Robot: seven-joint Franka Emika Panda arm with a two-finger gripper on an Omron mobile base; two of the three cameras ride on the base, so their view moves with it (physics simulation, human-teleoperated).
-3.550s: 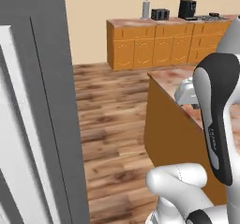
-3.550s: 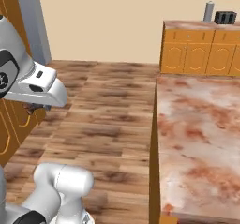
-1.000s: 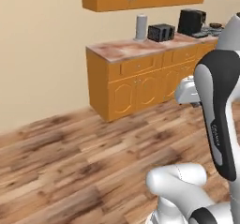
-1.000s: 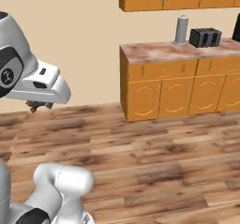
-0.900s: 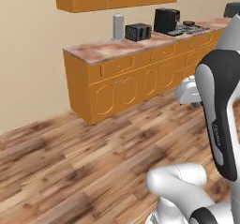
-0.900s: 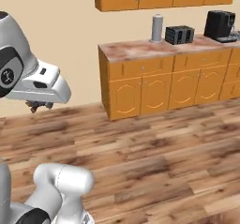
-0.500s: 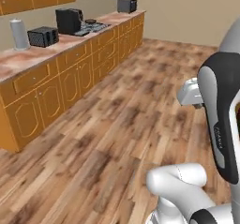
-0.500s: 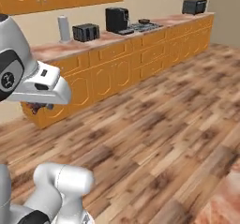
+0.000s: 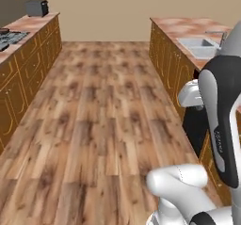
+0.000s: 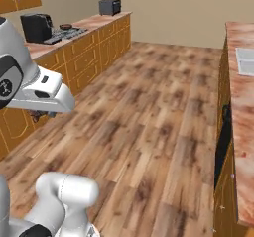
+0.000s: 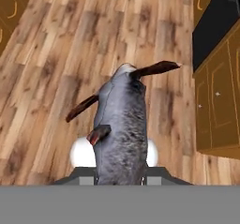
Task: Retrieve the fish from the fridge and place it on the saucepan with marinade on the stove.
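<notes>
Along the wood floor between the cabinet runs, the carry called for a steady, level hand until the stove (image 10: 67,32), at ten o'clock in the right base view, was within reach. Tucked low over the base, the gripper (image 11: 121,171) was clamped tight on the fish (image 11: 121,124).

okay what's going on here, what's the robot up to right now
The robot is carrying the fish across the kitchen, with its gripper shut on it. The hand view shows the grey fish hanging over the wooden floor. In the right base view the stove sits on the counter along the left wall, some way ahead. The fish is not yet on any pan.
</notes>
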